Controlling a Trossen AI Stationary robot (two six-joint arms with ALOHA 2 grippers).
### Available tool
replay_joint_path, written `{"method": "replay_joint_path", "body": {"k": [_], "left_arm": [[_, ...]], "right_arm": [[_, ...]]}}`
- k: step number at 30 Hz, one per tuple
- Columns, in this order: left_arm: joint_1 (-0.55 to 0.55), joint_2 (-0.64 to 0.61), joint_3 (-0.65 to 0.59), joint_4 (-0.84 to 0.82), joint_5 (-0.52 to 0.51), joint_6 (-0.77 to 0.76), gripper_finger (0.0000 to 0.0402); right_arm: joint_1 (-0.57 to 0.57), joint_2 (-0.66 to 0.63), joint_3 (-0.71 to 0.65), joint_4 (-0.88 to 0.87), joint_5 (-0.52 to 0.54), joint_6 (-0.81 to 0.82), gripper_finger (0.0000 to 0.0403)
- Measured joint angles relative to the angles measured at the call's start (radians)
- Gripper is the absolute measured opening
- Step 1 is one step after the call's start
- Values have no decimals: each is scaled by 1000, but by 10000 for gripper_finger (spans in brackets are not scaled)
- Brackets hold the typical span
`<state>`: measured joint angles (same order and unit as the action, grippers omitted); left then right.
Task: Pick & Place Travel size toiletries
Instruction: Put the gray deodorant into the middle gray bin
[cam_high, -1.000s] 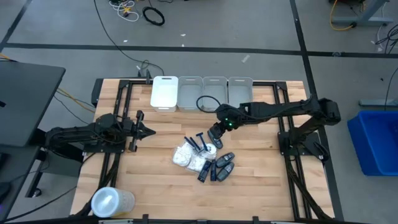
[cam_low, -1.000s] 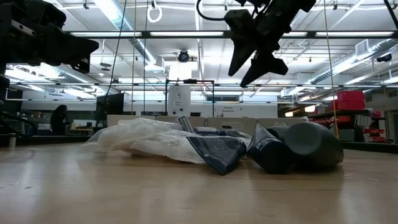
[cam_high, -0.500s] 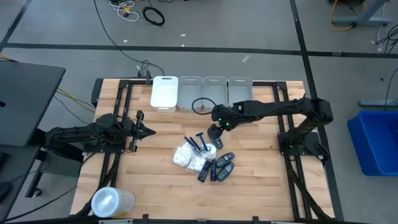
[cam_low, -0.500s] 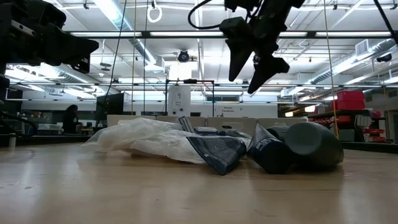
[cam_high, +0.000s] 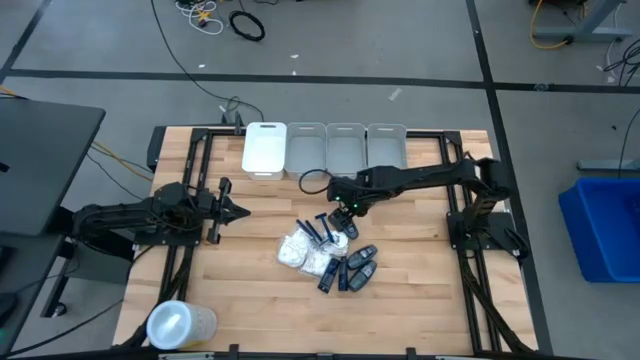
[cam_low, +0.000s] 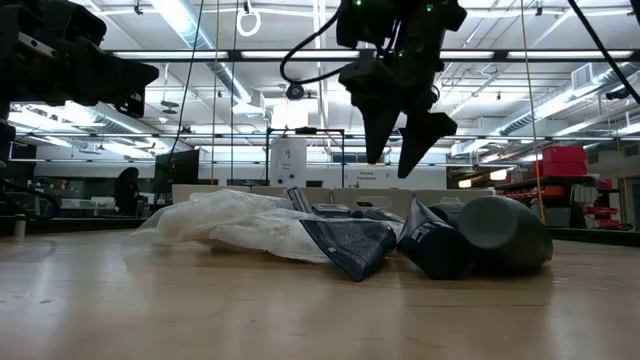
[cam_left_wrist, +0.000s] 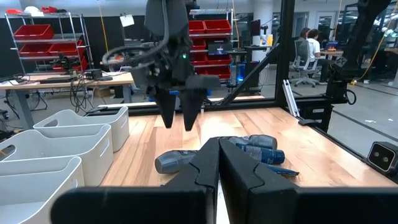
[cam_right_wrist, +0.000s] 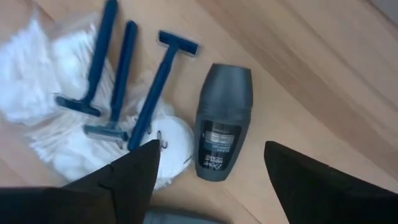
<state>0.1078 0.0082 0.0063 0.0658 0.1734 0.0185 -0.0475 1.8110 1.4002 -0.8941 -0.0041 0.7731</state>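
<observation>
Hovering — open right pincer (cam_right_wrist: 208, 174) above labelled deodorant (cam_right_wrist: 222, 121)

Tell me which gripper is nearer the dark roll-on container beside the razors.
Right. The right gripper hangs open just above the roll-on container, fingers either side of it. The left gripper waits shut across the table's left side, well clear of the pile.

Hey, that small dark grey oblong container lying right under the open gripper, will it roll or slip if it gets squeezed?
The small dark grey oblong container lies flat on its side on the wooden table, so it probably sits steady. Its rounded, smooth-looking body could slip or twist between the open right gripper's fingers, and might roll if nudged sideways. It looks rigid, so it likely won't crumple like the white packets beside it.
</observation>
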Motion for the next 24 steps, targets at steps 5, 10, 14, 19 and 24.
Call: {"method": "replay_joint_path", "body": {"k": [5,10,14,19,24], "left_arm": [[0,0,0,0,0,0,16],[0,0,0,0,0,0,16],[0,0,0,0,0,0,16],[0,0,0,0,0,0,16],[0,0,0,0,0,0,16]], "right_arm": [[0,40,0,7,2,-1,295],[3,78,0,25,24,31,304],[15,105,0,45,32,41,309],[16,140,0,39,37,85,314],[19,168,-1,39,54,87,310]]}}
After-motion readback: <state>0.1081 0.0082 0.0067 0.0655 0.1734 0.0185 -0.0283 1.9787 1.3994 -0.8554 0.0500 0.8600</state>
